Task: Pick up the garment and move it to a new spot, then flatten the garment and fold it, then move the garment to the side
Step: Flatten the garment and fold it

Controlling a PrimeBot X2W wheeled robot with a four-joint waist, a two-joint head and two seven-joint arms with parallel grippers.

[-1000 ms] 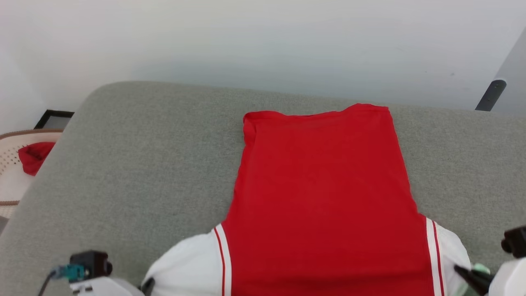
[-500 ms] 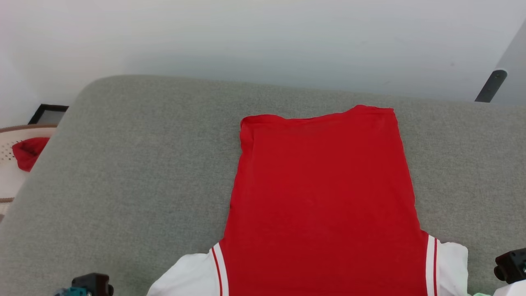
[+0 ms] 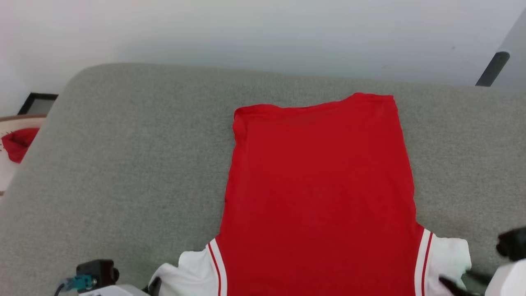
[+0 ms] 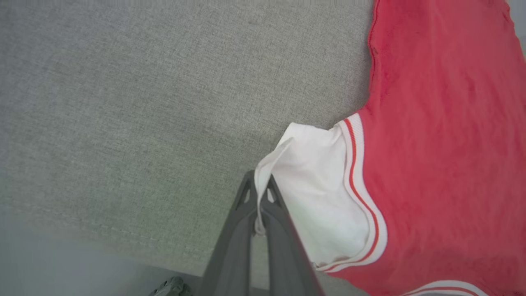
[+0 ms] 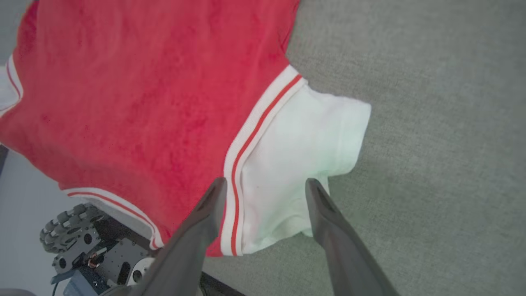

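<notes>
home, by grey sofa cushion (image 3: 123, 172)

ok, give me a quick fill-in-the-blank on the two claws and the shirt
1. The left claw is ___ on the edge of one white sleeve of the shirt.
2. The right claw is ___, at the other sleeve.
3. The shirt lies spread out on a ___ cushion.
Missing words: shut; open; grey
</notes>
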